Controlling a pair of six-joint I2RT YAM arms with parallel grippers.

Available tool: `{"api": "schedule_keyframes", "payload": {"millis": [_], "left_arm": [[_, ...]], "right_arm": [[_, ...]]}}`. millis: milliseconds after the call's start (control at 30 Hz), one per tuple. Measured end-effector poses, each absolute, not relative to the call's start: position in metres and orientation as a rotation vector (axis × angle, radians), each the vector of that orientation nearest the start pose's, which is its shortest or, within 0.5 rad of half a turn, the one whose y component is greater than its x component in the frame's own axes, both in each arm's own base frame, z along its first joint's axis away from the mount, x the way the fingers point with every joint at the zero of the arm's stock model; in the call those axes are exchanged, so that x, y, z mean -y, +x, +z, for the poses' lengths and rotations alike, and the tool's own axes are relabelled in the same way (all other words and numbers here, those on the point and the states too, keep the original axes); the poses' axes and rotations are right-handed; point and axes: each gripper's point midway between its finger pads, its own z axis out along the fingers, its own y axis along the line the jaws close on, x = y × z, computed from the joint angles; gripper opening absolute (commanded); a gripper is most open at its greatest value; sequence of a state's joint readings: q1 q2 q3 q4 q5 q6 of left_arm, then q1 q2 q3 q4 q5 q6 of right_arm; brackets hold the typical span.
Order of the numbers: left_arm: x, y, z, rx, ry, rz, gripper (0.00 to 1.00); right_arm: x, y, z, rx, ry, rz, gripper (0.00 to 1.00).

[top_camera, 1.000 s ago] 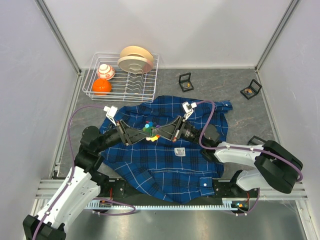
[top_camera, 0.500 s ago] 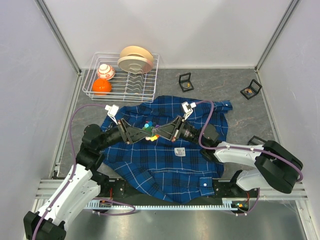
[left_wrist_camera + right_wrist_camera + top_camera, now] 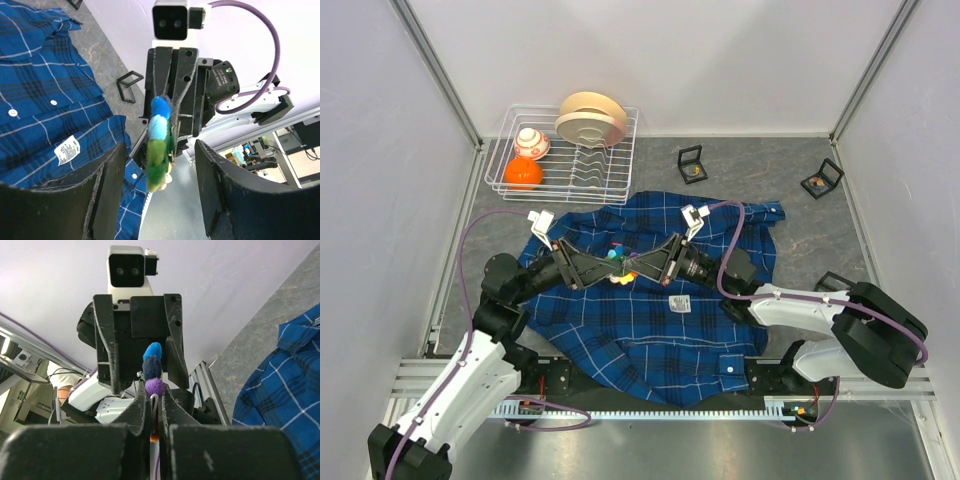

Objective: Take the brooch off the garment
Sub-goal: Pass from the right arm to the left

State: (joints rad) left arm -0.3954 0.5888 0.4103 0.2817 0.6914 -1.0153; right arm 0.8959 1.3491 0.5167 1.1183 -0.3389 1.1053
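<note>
While the dark-blue checked shirt (image 3: pixel 650 320) lies spread mid-table, the fluffy blue, green and purple brooch (image 3: pixel 159 145) is up above it. It is pinched in the tightly closed right gripper (image 3: pixel 155 390), and the left gripper (image 3: pixel 159 147) has its fingers wide apart around it. The white wire rack (image 3: pixel 500 165) far left has two bowls (image 3: pixel 523 172) and tan dishes (image 3: pixel 590 118); three small black boxes (image 3: pixel 691 161) lie on the right.

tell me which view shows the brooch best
Left wrist: the brooch shows its whole side, blue to green. Right wrist sees only its tip above the right fingers; top external, just a tiny colourful speck.
</note>
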Motion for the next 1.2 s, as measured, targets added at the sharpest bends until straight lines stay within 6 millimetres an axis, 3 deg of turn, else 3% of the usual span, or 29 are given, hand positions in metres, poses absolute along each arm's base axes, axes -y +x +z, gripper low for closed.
{"api": "schedule_keyframes", "payload": {"millis": [167, 300, 467, 633, 733, 833, 933, 1067, 1200], "left_arm": [[0.222, 0.168, 0.276, -1.714, 0.128, -1.612, 0.59], [0.223, 0.167, 0.275, -1.72, 0.133, -1.616, 0.44], [0.223, 0.166, 0.275, -1.723, 0.135, -1.618, 0.32], [0.223, 0.166, 0.274, -1.727, 0.136, -1.62, 0.3], [0.224, 0.167, 0.271, -1.741, 0.132, -1.621, 0.42], [0.225, 0.168, 0.268, -1.757, 0.132, -1.624, 0.43], [0.227, 0.169, 0.264, -1.776, 0.132, -1.631, 0.35], [0.227, 0.168, 0.264, -1.781, 0.139, -1.634, 0.11], [0.227, 0.167, 0.265, -1.777, 0.143, -1.636, 0.02]], "right_arm": [[-0.369, 0.173, 0.267, -1.61, -0.195, 1.847, 0.0], [-0.37, 0.173, 0.267, -1.611, -0.194, 1.843, 0.0], [-0.367, 0.175, 0.273, -1.591, -0.176, 1.838, 0.0], [-0.365, 0.177, 0.276, -1.578, -0.168, 1.835, 0.0], [-0.365, 0.177, 0.276, -1.58, -0.168, 1.834, 0.0], [-0.365, 0.177, 0.276, -1.581, -0.169, 1.832, 0.0], [-0.365, 0.178, 0.273, -1.593, -0.169, 1.825, 0.0], [-0.365, 0.179, 0.269, -1.61, -0.171, 1.81, 0.0], [-0.364, 0.18, 0.271, -1.607, -0.167, 1.808, 0.08]]}}
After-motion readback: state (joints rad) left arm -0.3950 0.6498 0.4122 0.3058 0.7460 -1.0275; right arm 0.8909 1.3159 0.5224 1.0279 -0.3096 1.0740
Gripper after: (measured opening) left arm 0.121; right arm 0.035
